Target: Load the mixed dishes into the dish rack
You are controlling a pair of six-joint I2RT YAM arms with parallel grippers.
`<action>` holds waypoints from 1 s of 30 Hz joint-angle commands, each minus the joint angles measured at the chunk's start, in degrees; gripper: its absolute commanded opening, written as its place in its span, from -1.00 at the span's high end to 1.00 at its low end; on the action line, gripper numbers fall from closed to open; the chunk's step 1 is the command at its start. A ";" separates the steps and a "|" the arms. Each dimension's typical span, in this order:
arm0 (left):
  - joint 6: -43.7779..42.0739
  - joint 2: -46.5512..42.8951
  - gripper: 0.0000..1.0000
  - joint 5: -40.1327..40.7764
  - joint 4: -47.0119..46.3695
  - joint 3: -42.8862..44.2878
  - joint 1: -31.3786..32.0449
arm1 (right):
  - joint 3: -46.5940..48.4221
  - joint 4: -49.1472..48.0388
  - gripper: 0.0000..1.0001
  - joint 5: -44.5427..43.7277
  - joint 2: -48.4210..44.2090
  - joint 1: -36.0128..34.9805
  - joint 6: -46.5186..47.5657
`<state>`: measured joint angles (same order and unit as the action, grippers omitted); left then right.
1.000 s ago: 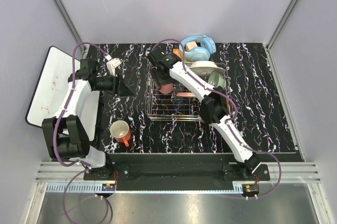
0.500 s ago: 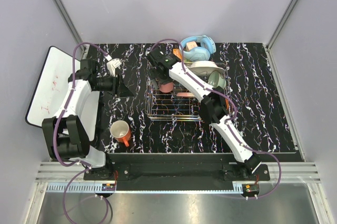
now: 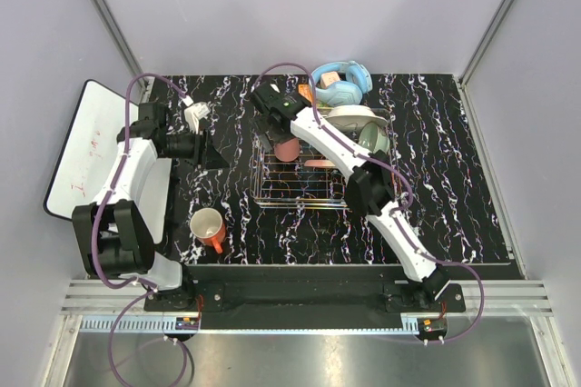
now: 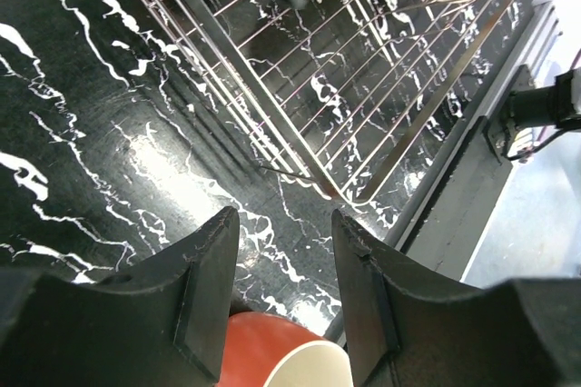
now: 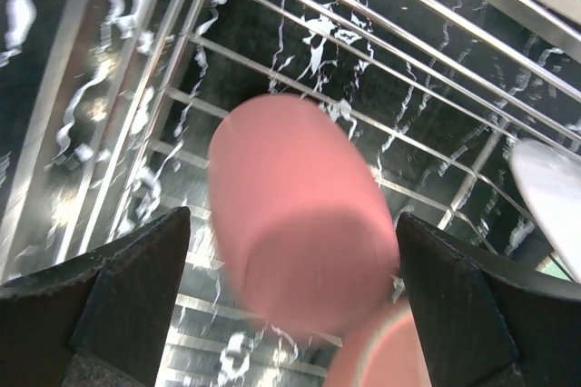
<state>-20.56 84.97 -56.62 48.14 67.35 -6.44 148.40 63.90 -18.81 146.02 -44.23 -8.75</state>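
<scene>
Top view: even, diffuse light from overhead. Pale walls (image 3: 272,5) read lilac, with no hard shadows. The black marbled table (image 3: 454,178) has a soft sheen and the dish rack (image 3: 290,189) wires glint faintly.

Left wrist view: a bright glare patch sits on the table beside the rack's corner, and the wires throw thin shadows. The left gripper (image 4: 283,223) is underexposed, its fingers (image 4: 204,305) dark and slightly soft.

Right wrist view: the salmon-pink cup (image 5: 300,223) is smeared, probably by motion blur. The wires behind it are sharper, with glare at left. The right gripper (image 5: 292,219) fingers (image 5: 127,296) are dark and out of focus.
</scene>
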 commanded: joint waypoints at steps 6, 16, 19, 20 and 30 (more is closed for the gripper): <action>-14.49 -3.14 0.01 8.87 10.55 3.13 -0.42 | -5.30 0.26 -0.99 -6.41 -17.06 -5.16 0.05; -29.80 -12.44 0.03 19.88 25.68 -2.13 -2.79 | -18.13 -0.79 -0.99 -7.65 -32.63 -9.03 -3.81; -30.33 -15.61 0.03 20.15 26.13 -4.67 -2.79 | -24.72 -4.29 -0.99 -8.17 -36.49 -9.12 -4.69; -30.51 -16.06 0.03 20.15 26.13 -5.47 -2.79 | -27.95 -4.92 -0.99 -8.44 -37.29 -9.04 -4.87; -29.72 -14.05 0.03 20.76 21.65 -11.62 -2.79 | -43.36 -12.65 -0.99 -7.30 -46.43 -8.95 -7.85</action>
<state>-49.65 69.58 -36.53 73.32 57.01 -9.10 107.85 56.18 -25.85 104.75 -53.21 -14.28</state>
